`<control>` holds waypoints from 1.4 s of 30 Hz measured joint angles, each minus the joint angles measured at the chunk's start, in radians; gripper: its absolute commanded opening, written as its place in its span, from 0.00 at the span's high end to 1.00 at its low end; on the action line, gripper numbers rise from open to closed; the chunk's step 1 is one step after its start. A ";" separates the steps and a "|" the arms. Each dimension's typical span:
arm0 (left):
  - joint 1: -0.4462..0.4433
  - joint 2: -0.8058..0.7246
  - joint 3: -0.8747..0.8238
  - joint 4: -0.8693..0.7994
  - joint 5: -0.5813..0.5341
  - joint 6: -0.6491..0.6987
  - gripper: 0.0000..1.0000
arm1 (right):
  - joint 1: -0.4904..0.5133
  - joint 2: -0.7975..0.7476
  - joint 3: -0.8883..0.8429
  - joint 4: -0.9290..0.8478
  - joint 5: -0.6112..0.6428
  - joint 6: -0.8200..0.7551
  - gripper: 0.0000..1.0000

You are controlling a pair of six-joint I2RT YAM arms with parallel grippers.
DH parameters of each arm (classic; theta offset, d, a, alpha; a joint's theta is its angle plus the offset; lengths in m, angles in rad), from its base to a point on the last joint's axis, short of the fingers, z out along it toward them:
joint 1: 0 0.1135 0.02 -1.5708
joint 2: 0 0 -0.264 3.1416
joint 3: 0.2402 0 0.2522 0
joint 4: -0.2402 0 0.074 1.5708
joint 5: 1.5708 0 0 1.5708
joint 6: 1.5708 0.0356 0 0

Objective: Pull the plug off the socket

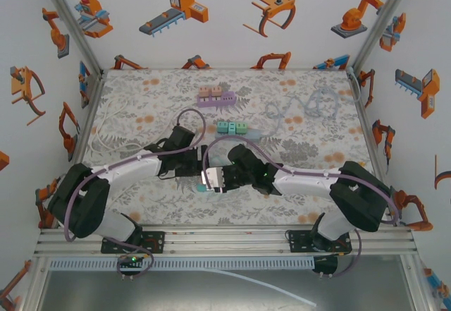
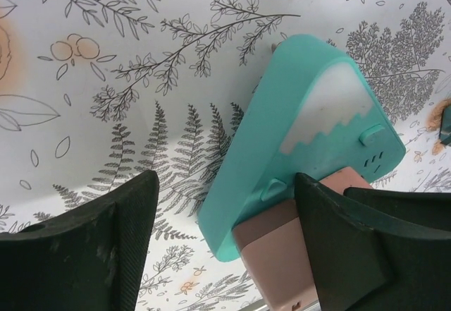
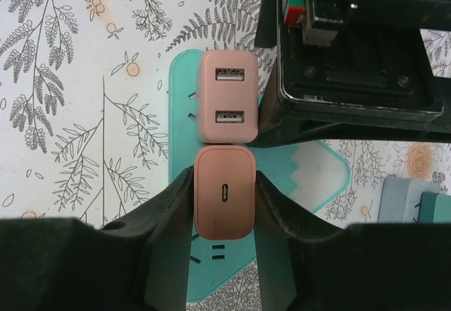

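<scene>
USB-C plug (image 3: 224, 202), a pink block with rounded corners, sits clamped between the two black fingers (image 3: 169, 226) of the right gripper (image 3: 224, 177), which press on its left and right sides. We see the plug seated in a teal power strip (image 3: 310, 177), so it is not yet pulled out. Just beyond it, touching its far end, a pink two-port USB charger (image 3: 227, 97) stands in the same strip.

From the left wrist camera, the left gripper (image 2: 227, 180) has its jaws partly open and holds nothing. The power strip (image 2: 310, 135) lies between its fingers. One finger (image 2: 352, 240) rests against a pink block (image 2: 271, 254) plugged into the strip, and the other finger (image 2: 106, 247) stands clear of the strip's side. We cannot tell from that view which charger the block is. In the right wrist view the black body of the left gripper (image 3: 352, 64) sits against the right side of the two-port charger.

From above, both grippers meet at the near middle of the floral table (image 1: 141, 99), the left gripper (image 1: 189, 157) just left of the right gripper (image 1: 218, 177), with a sliver of the strip (image 1: 203, 187) showing beneath them. Farther back lie a purple socket strip (image 1: 215, 98), a row of teal blocks (image 1: 231, 127) and a clear coiled cable (image 1: 303, 106).
</scene>
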 measured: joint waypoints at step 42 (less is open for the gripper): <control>-0.012 0.052 -0.048 0.173 0.072 -0.077 0.37 | 0.019 0.091 0.273 -0.401 0.068 0.099 0.95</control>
